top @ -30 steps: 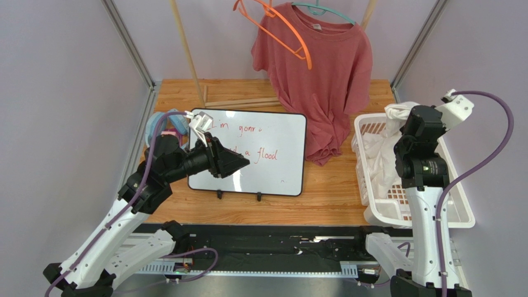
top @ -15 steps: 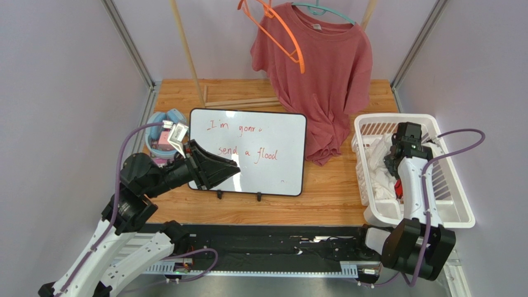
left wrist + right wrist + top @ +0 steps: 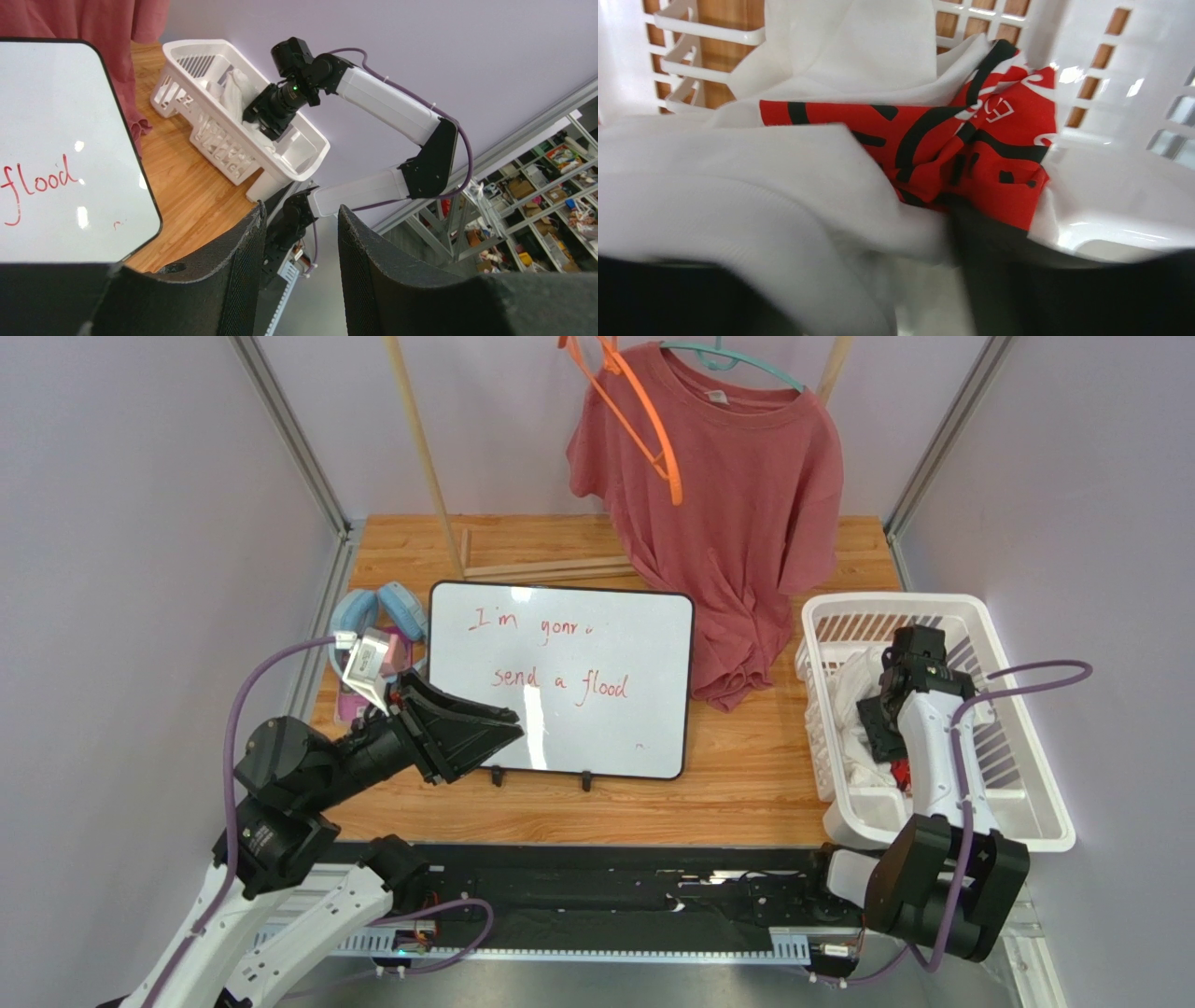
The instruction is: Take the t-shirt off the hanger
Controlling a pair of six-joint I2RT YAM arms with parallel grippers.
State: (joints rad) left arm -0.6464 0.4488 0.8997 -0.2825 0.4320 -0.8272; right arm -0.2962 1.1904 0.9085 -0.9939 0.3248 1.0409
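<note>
- Basket, right table edge: right end effector just dropped in, seemingly parted over white cloth, blurry.
- Left end effector half-open, empty.
- T-shirt on hanger, far edge; untouched.

Cannot make out the fingertips of the right end effector: smeared dark, half buried under white cloth just ahead of it. Not closed on that cloth. Well beyond the left end effector, cut off by the top edge: teal hanger hook, orange hanger top.
</note>
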